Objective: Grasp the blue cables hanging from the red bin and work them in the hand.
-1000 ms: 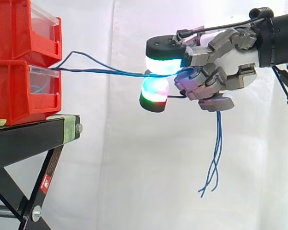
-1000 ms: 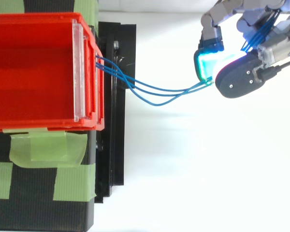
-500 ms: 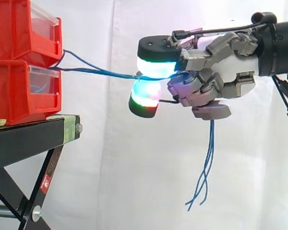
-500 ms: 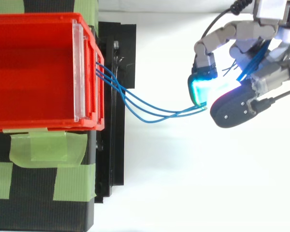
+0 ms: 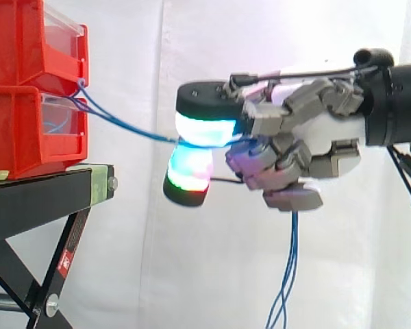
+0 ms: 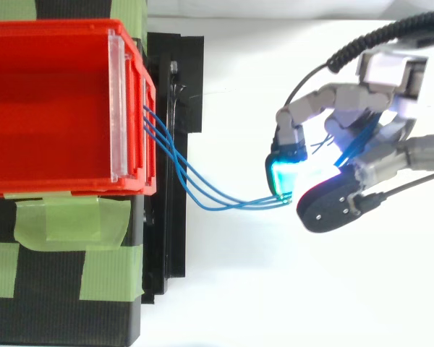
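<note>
Thin blue cables (image 6: 202,195) leave the front of the red bin (image 6: 50,108) and sag across the gap to my hand (image 6: 362,166). In the side view the hand (image 5: 308,147) is level with the lower bin's front. It pinches the blue cables (image 5: 130,127) between a glowing cyan pad above and a green and magenta pad below. The other fingers are curled round the strands. The cable ends (image 5: 288,274) hang down below the palm.
Two red bins (image 5: 34,82) are stacked on a black stand (image 5: 48,199) with green tape on it. A white curtain hangs behind. Open space lies between the stand and my hand.
My hand has moved toward the bins and a little lower. The cables between the bin and my hand now sag more, and the hanging ends have dropped lower.
</note>
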Robot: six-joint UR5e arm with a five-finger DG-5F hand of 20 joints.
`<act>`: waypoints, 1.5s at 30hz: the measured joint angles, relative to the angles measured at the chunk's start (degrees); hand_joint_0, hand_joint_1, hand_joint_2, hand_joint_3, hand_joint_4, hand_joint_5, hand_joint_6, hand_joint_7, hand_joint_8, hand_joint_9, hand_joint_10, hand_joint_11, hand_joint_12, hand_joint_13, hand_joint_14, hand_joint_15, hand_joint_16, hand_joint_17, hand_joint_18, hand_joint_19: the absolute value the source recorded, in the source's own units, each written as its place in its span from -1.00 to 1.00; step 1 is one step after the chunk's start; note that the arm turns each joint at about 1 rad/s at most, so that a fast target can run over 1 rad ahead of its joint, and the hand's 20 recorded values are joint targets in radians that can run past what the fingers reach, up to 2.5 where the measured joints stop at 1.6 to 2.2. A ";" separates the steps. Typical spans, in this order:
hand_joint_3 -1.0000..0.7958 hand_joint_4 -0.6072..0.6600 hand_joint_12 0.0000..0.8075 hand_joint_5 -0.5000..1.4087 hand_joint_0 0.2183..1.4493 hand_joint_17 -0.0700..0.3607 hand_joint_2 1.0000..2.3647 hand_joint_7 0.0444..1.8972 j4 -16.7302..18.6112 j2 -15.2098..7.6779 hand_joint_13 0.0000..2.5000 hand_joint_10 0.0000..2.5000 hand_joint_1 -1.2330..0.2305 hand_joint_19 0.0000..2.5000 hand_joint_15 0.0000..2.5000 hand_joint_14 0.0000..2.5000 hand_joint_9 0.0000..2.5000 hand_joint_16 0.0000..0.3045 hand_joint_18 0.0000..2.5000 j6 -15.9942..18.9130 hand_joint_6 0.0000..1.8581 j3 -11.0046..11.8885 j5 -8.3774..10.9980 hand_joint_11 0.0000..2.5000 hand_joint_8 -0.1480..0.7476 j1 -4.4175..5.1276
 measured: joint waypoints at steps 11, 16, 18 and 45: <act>-0.64 0.35 0.44 -0.40 0.31 -0.18 -0.98 0.26 1.83 -2.13 -0.08 1.00 0.01 -0.08 0.72 1.00 -0.32 -0.69 0.28 2.83 -0.31 -0.01 0.19 1.00 0.51 1.21; -0.63 0.35 0.44 -0.40 0.31 -0.17 -0.98 0.26 2.28 -2.18 -0.08 1.00 0.01 -0.08 0.71 1.00 -0.32 -0.68 0.28 2.83 -0.31 -0.01 0.49 1.00 0.52 1.40; -0.63 0.35 0.43 -0.40 0.31 -0.17 -0.98 0.26 2.65 -2.53 -0.08 1.00 0.01 -0.09 0.69 1.00 -0.32 -0.68 0.28 2.84 -0.31 -0.01 0.61 1.00 0.51 1.52; -0.57 0.34 0.44 -0.42 0.30 -0.17 -0.97 0.25 7.94 -4.17 -0.09 1.00 0.00 -0.06 0.72 1.00 -0.35 -0.68 0.26 4.49 -0.30 -0.01 5.91 1.00 0.48 0.28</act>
